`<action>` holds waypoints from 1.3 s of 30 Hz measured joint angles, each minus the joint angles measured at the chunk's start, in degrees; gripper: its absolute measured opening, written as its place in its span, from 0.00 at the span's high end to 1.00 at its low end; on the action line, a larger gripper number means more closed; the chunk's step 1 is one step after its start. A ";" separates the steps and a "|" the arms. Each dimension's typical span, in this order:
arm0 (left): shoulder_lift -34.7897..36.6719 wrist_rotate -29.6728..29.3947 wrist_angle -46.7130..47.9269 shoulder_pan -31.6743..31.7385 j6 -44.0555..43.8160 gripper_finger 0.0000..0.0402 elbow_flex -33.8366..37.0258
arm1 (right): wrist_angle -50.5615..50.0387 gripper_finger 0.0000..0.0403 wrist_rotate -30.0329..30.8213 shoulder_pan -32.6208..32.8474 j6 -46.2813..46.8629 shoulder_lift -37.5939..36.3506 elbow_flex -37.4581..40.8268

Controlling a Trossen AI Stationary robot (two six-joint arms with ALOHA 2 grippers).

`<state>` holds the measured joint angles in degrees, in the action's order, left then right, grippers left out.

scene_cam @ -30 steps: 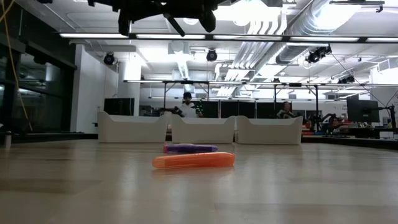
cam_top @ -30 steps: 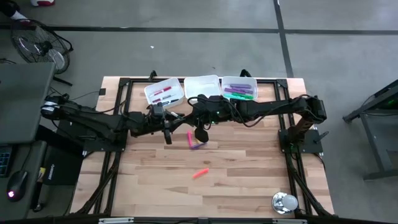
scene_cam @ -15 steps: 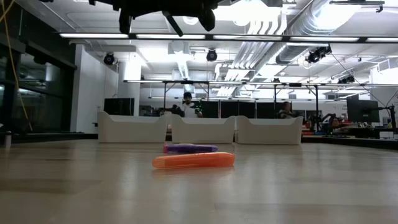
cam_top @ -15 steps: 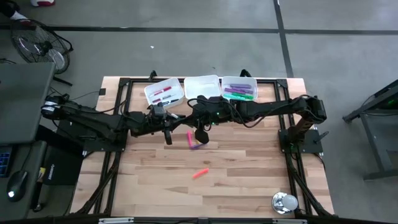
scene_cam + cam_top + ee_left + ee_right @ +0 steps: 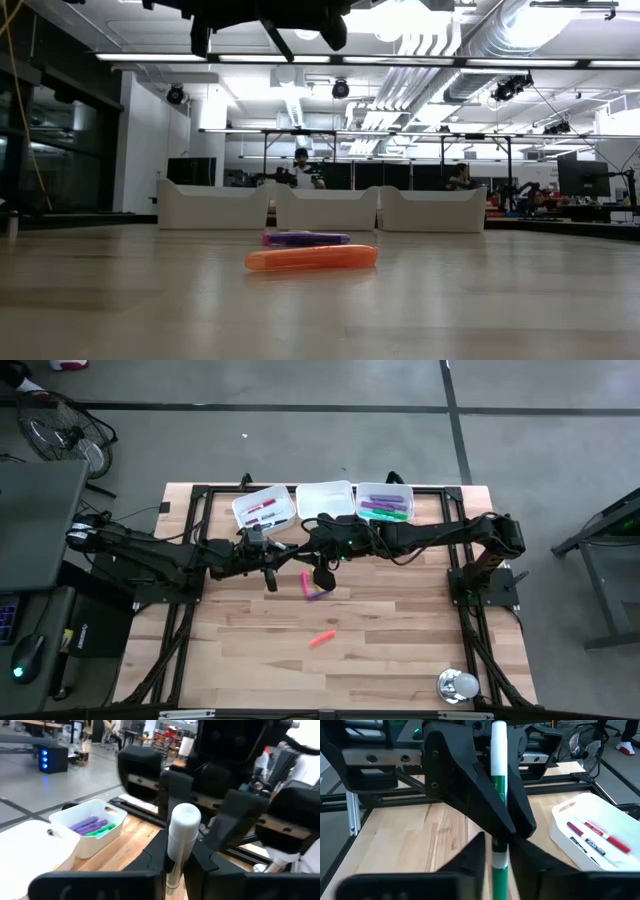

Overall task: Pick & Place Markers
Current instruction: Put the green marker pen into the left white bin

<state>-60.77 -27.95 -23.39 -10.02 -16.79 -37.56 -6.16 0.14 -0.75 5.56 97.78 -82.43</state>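
High view, looking down: shows the left gripper (image 5: 268, 568) and the right gripper (image 5: 322, 572) close together above the table (image 5: 400, 640), toward its far side, just in front of three white trays. Cannot make out the held thing from up here.

Left wrist view: shows a green-and-white marker (image 5: 181, 832) between the left gripper's two fingers (image 5: 152, 860), its rounded white end sticking out past them. About the left gripper: narrow, pressed on the barrel from both sides, holding this marker in the air. Just behind it, shows the dark body of the right gripper.

Right wrist view: shows the same marker, green on the nearer part of the barrel and white farther on, running from the right gripper into the left gripper. About the right gripper: placed around the green end of the marker, but cannot tell whether gripping it or loose.

On the table, under the two grippers: a pink marker (image 5: 304, 582) and a purple marker (image 5: 318, 596), touching at one end. Nearer to the front edge: an orange marker (image 5: 321, 639), alone and apart from those two.

Low view: puts the orange marker in front and the purple marker just behind, both flat on the wood.

In the trays: red markers (image 5: 262, 510) in the left tray (image 5: 240, 508); purple and green markers (image 5: 384, 506) in the right tray (image 5: 384, 486); between them, the middle tray (image 5: 325, 500).
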 joint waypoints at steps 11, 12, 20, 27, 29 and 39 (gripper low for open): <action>0.02 -2.96 0.77 0.02 -0.43 0.93 0.00 | -3.66 0.53 1.56 -0.54 2.00 -1.66 -0.02; 0.02 -4.02 1.18 0.28 -0.45 0.93 0.00 | -5.50 0.52 3.07 -0.70 1.92 -2.25 -0.02; 0.26 -4.28 6.87 7.33 -3.90 0.93 0.00 | -18.09 0.47 9.52 -2.84 1.05 -8.66 -0.11; 0.26 2.93 16.36 20.26 -6.50 0.93 0.00 | -30.01 0.47 11.39 -3.78 1.02 -12.46 -0.11; 0.26 6.31 19.07 24.80 -6.65 0.93 0.00 | -32.81 0.47 11.55 -3.78 0.55 -12.75 -0.11; -1.58 19.88 28.89 43.82 -1.31 0.93 -2.70 | -39.14 0.47 13.59 -3.78 -1.14 -12.72 0.93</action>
<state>-62.35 -8.07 5.50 33.80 -18.09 -40.26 -45.31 13.73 -4.54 4.42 85.06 -81.51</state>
